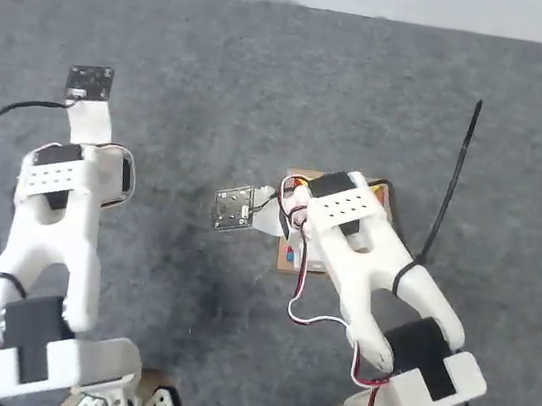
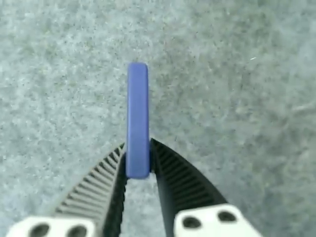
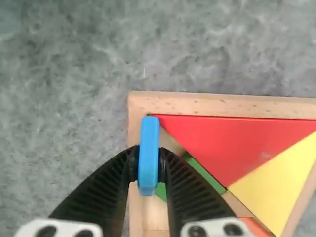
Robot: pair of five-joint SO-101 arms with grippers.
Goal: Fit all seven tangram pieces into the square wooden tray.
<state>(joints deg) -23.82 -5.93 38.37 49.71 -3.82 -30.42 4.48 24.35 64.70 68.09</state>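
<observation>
Left arm (image 1: 55, 233): comes in from the mat's near edge, left side. Left gripper (image 2: 138, 159) is clenched on a dark blue piece (image 2: 137, 113). The piece stands on edge between the ribbed fingers, its far end sticking out past the tips. Grey mat (image 2: 237, 74) lies under it; cannot tell whether the piece touches the mat. Well apart from the tray.

Right arm (image 1: 373, 268): comes in from the near edge, right side, and leans over the tray (image 3: 207, 103). The tray lies right of the mat's centre. Right gripper (image 3: 148, 160) is grasping a light blue piece (image 3: 149, 143), also on edge, its far end at an inside corner of the tray. Cannot tell whether it rests on the tray floor.

In the tray past that piece:
- Red triangle (image 3: 232, 143) lies along the rim, one point at the same corner.
- Green piece (image 3: 202, 173) sits just beside a gripper finger, against the red.
- Yellow triangle (image 3: 271, 192) touches the red one's other side.
- An orange piece (image 3: 249, 224) shows beside the yellow.

Farther off: a black strip (image 1: 452, 188) sticks out from the right arm toward the mat's far edge.
</observation>
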